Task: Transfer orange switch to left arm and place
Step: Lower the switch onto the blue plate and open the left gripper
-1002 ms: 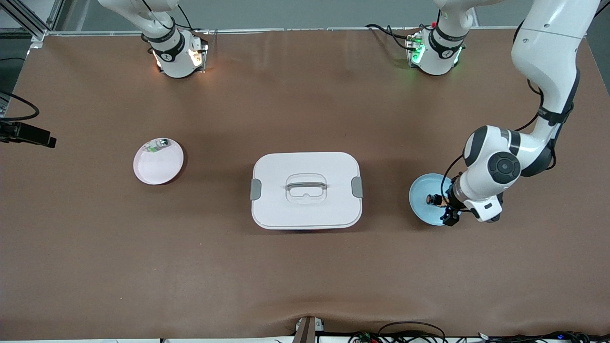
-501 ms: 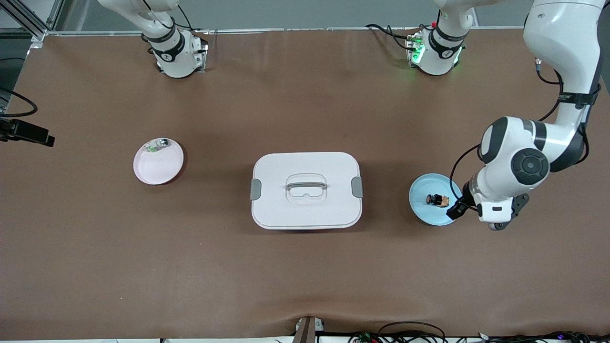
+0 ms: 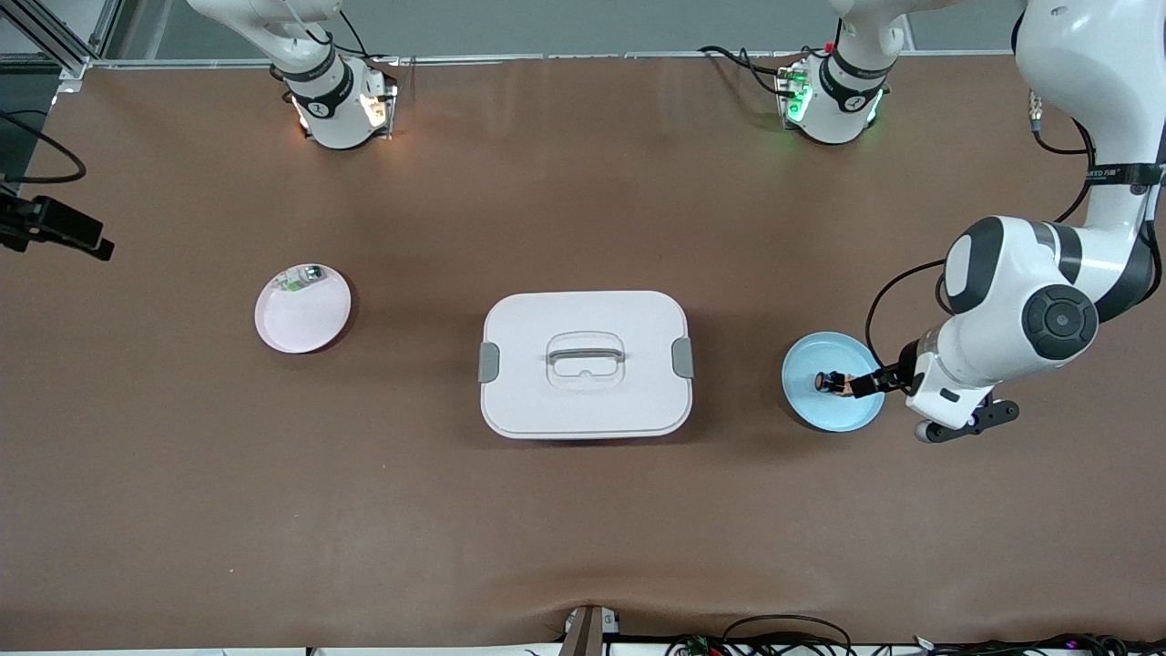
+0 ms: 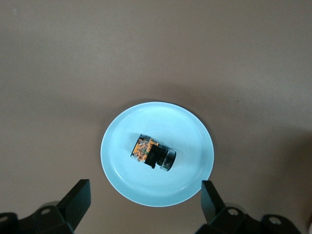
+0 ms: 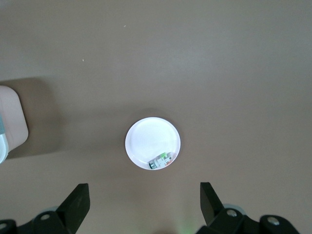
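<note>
The orange switch (image 3: 833, 383) (image 4: 153, 153), black with an orange end, lies on its side in a light blue plate (image 3: 820, 415) (image 4: 185, 126). My left gripper (image 3: 882, 383) (image 4: 145, 195) hangs open over that plate's rim toward the left arm's end of the table, with nothing between its fingers. The white box (image 3: 583, 401) (image 5: 10, 122) stands in the table's middle. My right gripper (image 5: 144, 195) is open and empty, high over the table near a pink plate (image 3: 305, 319) (image 5: 146, 136); it shows at the front view's left edge.
A small silvery-green component (image 3: 301, 276) (image 5: 161, 160) lies in the pink plate, toward the right arm's end. My black right gripper juts into view at that end. Both arm bases (image 3: 339, 105) (image 3: 831, 100) stand along the table's edge farthest from the camera.
The left arm's wrist has swung toward its own end of the table and turned, carrying the open gripper from over the switch to over the plate's rim. The switch has not moved.
</note>
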`<act>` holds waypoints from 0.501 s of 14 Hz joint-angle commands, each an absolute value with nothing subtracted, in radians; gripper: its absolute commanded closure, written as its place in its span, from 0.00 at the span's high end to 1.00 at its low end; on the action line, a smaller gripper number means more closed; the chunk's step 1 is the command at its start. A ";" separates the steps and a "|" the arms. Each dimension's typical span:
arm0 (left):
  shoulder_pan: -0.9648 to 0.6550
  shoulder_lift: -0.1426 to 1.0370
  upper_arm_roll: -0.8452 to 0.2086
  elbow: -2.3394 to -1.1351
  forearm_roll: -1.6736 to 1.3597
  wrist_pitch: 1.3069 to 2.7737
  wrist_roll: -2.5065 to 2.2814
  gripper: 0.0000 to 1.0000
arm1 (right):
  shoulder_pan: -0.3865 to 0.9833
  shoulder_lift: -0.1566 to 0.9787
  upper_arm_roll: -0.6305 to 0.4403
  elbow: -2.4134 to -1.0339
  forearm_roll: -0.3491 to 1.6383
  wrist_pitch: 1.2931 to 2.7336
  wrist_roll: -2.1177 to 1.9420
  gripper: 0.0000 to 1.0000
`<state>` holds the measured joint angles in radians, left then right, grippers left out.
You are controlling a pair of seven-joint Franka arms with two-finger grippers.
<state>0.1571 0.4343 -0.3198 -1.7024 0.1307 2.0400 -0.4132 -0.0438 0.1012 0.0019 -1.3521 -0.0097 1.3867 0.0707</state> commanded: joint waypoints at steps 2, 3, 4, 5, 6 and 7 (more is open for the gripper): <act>0.164 0.416 -0.324 -1.686 0.114 2.017 -0.229 1.00 | -0.060 0.055 0.008 -1.417 0.015 1.405 0.075 1.00; 0.169 0.408 -0.324 -1.681 0.115 2.016 -0.188 1.00 | -0.058 0.052 0.008 -1.419 0.015 1.407 0.075 1.00; 0.172 0.397 -0.324 -1.671 0.115 2.014 -0.157 1.00 | -0.058 0.048 0.008 -1.423 0.015 1.408 0.075 1.00; 0.172 0.388 -0.324 -1.669 0.129 2.014 -0.134 1.00 | -0.058 0.041 0.008 -1.427 0.015 1.413 0.075 1.00; 0.175 0.374 -0.324 -1.669 0.130 2.014 -0.102 1.00 | -0.060 0.038 0.008 -1.428 0.017 1.413 0.077 1.00; 0.182 0.362 -0.324 -1.669 0.129 2.014 -0.065 1.00 | -0.064 0.037 0.008 -1.428 0.031 1.416 0.083 1.00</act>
